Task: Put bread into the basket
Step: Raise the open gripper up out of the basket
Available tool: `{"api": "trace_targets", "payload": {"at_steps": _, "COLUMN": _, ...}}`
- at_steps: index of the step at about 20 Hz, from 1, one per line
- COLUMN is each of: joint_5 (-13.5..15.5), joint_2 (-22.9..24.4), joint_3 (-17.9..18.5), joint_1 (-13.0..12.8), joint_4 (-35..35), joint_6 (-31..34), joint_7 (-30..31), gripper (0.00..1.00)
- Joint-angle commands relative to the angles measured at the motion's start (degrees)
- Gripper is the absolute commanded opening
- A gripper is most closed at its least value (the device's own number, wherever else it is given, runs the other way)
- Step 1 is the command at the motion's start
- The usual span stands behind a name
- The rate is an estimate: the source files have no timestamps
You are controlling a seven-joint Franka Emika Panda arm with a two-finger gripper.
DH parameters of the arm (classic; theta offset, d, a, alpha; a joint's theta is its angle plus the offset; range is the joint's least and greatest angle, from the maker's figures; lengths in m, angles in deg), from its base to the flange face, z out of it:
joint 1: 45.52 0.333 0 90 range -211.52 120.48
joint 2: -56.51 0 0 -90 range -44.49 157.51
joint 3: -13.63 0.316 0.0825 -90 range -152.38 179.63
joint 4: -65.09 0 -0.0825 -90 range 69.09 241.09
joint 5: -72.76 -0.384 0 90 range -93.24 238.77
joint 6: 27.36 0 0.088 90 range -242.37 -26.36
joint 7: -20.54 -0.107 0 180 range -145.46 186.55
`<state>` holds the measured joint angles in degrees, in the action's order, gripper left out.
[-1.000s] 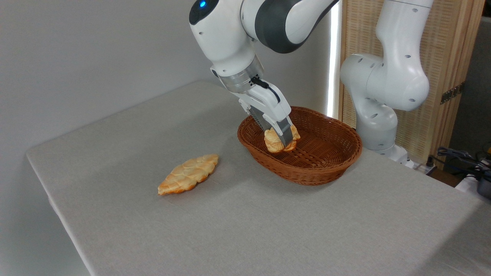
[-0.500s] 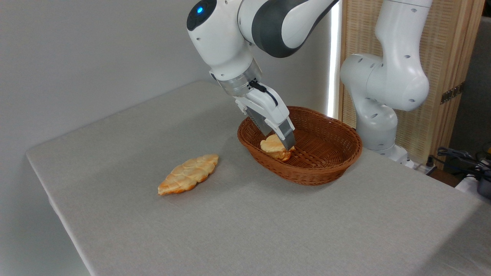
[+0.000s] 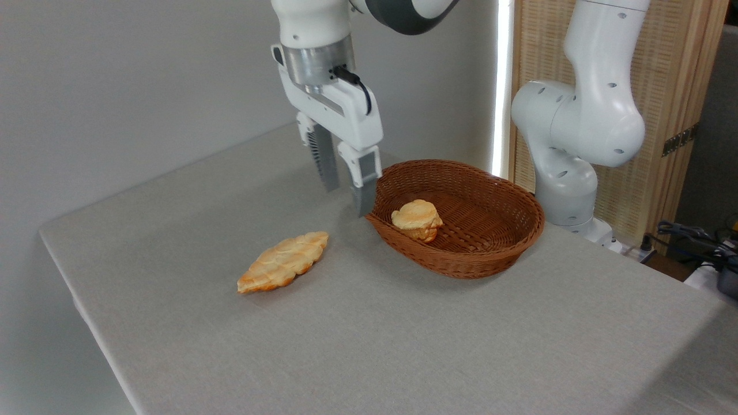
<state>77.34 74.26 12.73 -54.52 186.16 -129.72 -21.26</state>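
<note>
The bread lies on the floor of the basket, toward its 9 o'clock end, resting free with nothing touching it. The gripper hangs outside the basket, at about 9 o'clock from the bun and just past the wicker rim, its fingers pointing straight down and spread fully open with nothing between them. From this angle it is hard to say how high the fingertips stand above the surface; they look clear of it.

Judging by how things lie, the placing step is done: the bun is inside the basket and released, so the task reads as essentially complete and the step in hand is the retreat. What remains calls for little: lift the arm up and away without brushing the basket's rim, which sits just beside the nearer finger, so that the basket is not nudged and the bun not tipped out.

The braided pastry lies on the surface at about 8 o'clock from the basket, well apart, and need not be touched.
</note>
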Motion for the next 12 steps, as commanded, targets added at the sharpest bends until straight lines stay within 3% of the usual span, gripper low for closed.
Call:
{"api": "trace_targets", "payload": {"at_steps": 1, "joint_5": 0.7, "joint_2": -4.6, "joint_3": 0.7, "joint_1": -0.1, "joint_4": -6.2, "joint_6": -1.4, "joint_7": 0.7, "gripper": 1.00}}
{"api": "trace_targets", "payload": {"at_steps": 6, "joint_5": 0.6, "joint_2": -13.0, "joint_3": 1.2, "joint_1": 0.1, "joint_4": -17.3, "joint_6": -1.4, "joint_7": 3.1, "gripper": 1.00}}
{"api": "trace_targets", "payload": {"at_steps": 12, "joint_5": 1.3, "joint_2": -15.1, "joint_3": 2.6, "joint_1": 0.6, "joint_4": -18.9, "joint_6": -2.1, "joint_7": 3.1, "gripper": 1.00}}
